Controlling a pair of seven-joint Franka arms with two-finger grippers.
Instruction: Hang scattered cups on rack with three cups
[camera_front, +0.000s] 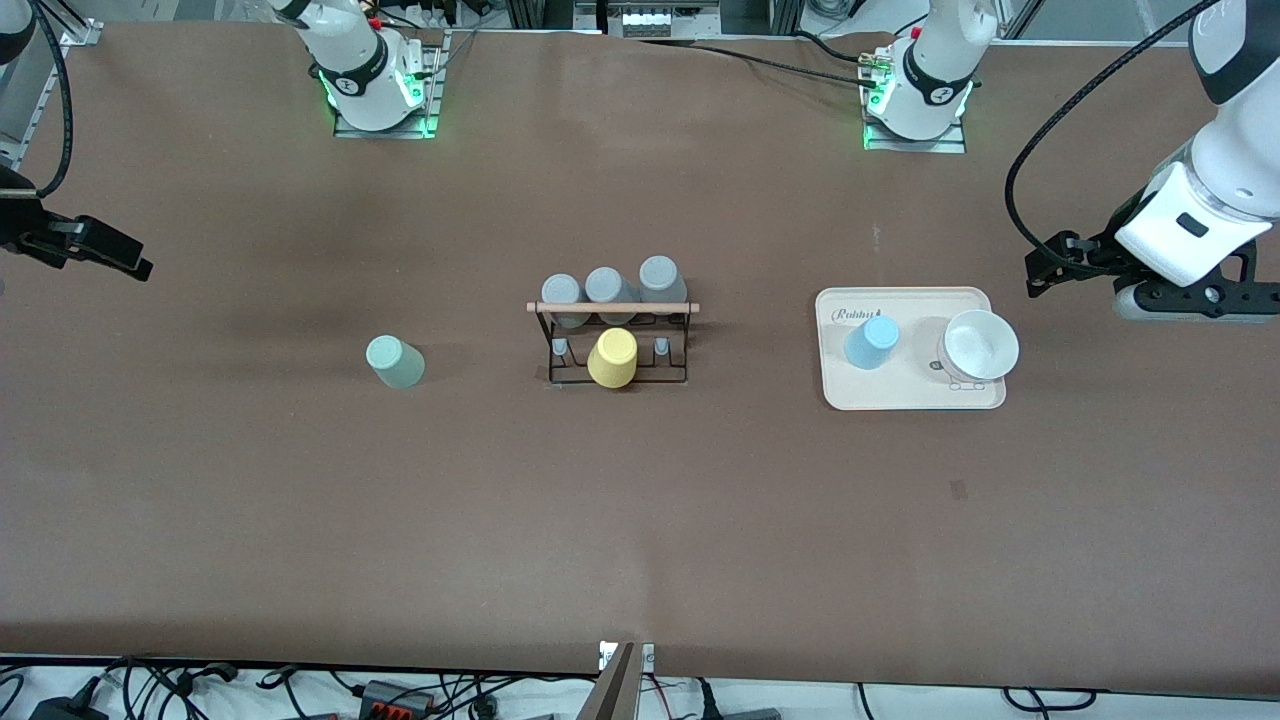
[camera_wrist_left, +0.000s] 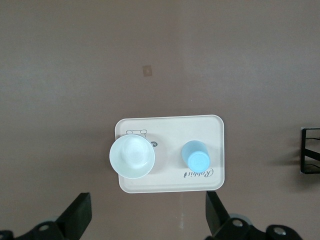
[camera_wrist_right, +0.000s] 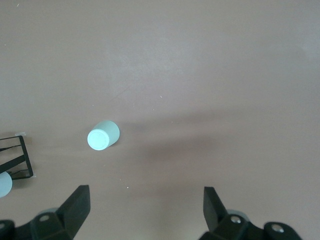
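Evidently two cups aren't hung yet: the green cup (camera_front: 395, 361) stands left of centre, the blue cup (camera_front: 871, 342) on the tray (camera_front: 910, 398) at right, the rack (camera_front: 613, 345) mid-frame between them. Left gripper (camera_front: 1045, 270) and right gripper (camera_front: 120, 255) wait, fingers spread, at the frame's edges.

Sage-green cup (camera_front: 395, 361) upside down on bare table; light blue cup (camera_front: 871, 342) inverted on tray; black wire rack (camera_front: 614, 345) between.
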